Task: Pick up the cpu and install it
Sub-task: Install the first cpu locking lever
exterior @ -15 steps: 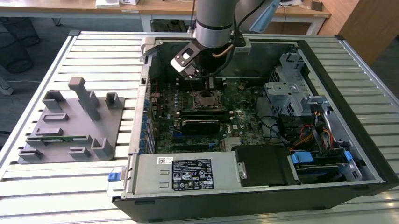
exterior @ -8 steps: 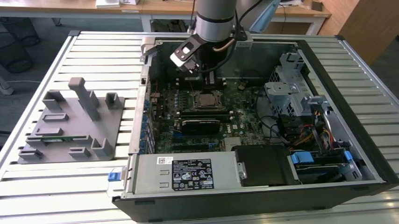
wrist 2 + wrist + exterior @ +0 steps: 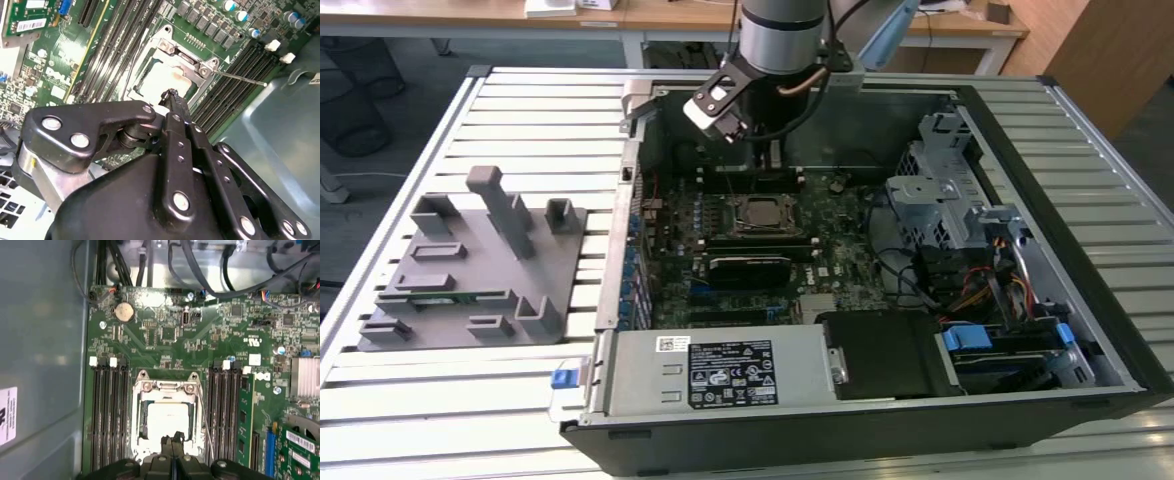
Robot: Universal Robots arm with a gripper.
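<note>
- End effector: fingers pressed together with nothing between them. The tips sit right at the near edge of the cpu; can't tell if they touch it.
- The cpu lies flat in the socket frame, directly below and just ahead of the tips, its pale top showing through the frame window. It looks seated, but I can't confirm it's fully down.
- Risk: the tips press on the cpu's edge rather than its middle. The chip tilts and the socket pins under it bend.
- Risk: the thin lever runs just beside the frame, to one side of the tips. In the second wrist view it juts out over the memory slots, so I judge it unlatched. A sideways move could snag it or flick the frame.
- Risk: slots flank the tips closely on both sides, and a green memory stick stands just past one bank. The end effector's wide knuckles could clip the latches if it goes lower.
- Risk: black cables hang well beyond the tips and could catch on a careless exit from the case.
- The grey fixture sits on the tabletop, outside the case and well away from the end effector.
- Writing: white stickers on the case wall, on a card, and on the metal box at the case end far from the end effector. The board has silkscreen too. Print left unread.
</note>
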